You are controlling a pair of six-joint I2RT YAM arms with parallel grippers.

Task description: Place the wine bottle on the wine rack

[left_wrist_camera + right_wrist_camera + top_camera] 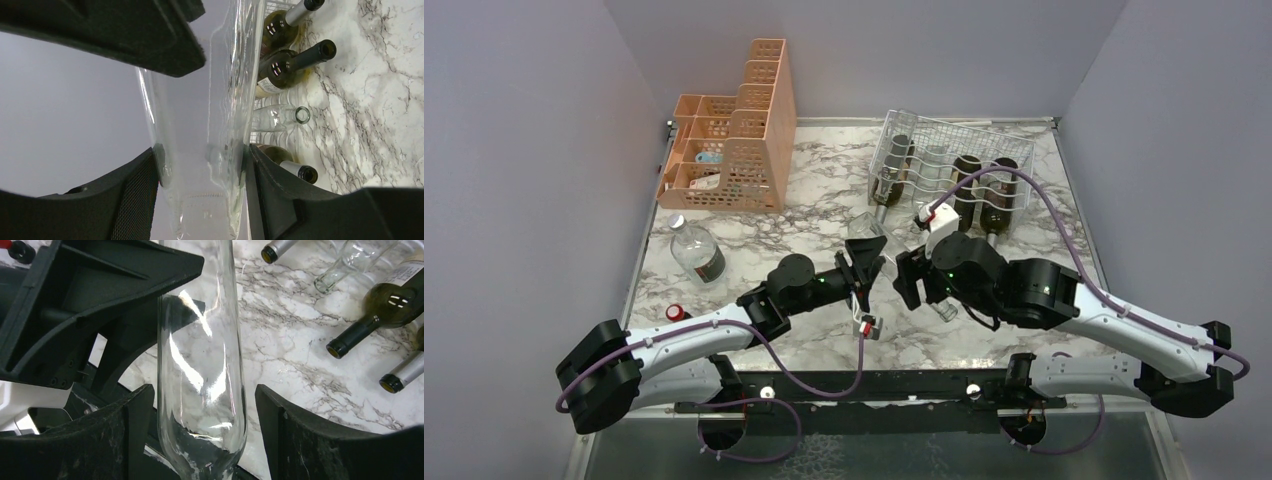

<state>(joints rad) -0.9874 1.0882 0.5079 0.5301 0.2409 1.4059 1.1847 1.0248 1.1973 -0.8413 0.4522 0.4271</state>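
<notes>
A clear glass wine bottle [867, 232] hangs above the marble table between my two arms. My left gripper [864, 268] is shut on it, and in the left wrist view both pads press the bottle [200, 100] on either side of the left gripper [202, 162]. My right gripper [907, 280] is open around the same bottle [200, 340] near its shoulder. In the right wrist view a gap shows on each side of the glass at the right gripper [204, 392]. The silvery wire wine rack [904, 125] stands at the back, right of centre.
Three dark bottles [984, 190] and clear ones lie in the rack, necks toward me. A peach perforated organizer [734, 150] stands at the back left. A small clear bottle with a dark label [696, 252] lies front left, a red-capped item [675, 312] nearer.
</notes>
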